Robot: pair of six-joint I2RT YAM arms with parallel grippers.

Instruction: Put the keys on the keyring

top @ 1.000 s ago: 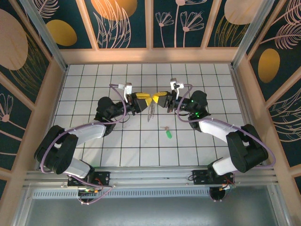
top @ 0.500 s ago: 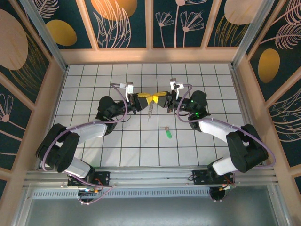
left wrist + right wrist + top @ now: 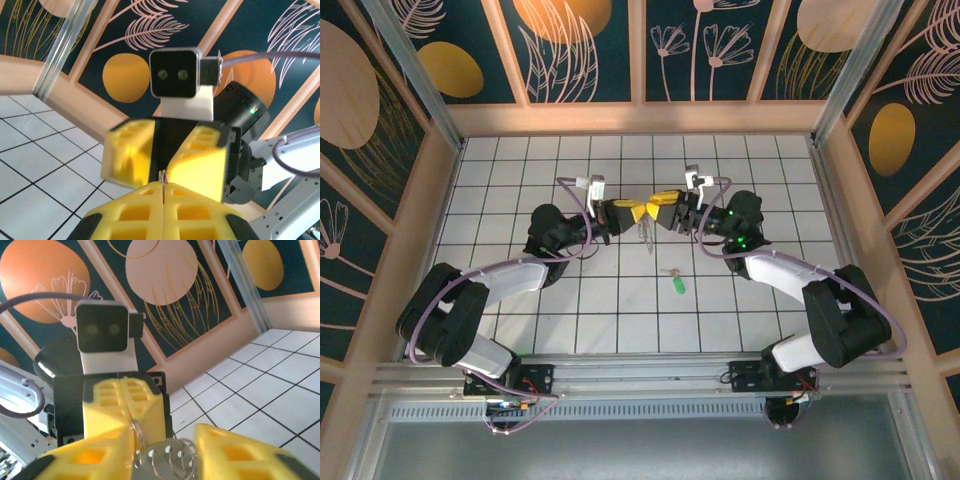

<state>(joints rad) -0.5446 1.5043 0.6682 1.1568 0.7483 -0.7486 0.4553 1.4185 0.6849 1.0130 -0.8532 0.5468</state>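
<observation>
Silvery keyring (image 3: 165,459) pinched by left hand (image 3: 634,212), right hand (image 3: 658,207) spread, keys (image 3: 677,284) on tiles (image 3: 620,300).

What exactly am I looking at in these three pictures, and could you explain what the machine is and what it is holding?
This is a robot with a left arm and a right arm, bolted at the near edge of a white tiled table. Each ends in a two-finger gripper with yellow pads. The wide picture comes from a fixed camera above and behind the arms. The other two come from a camera on each wrist, so each shows its own fingers at the bottom and the other gripper facing it. The left gripper is shut on a thin metal keyring, which hangs below where the grippers meet. The right gripper is open, with its fingers on either side of the ring. A small key with a green head lies on the table, not held.
</observation>
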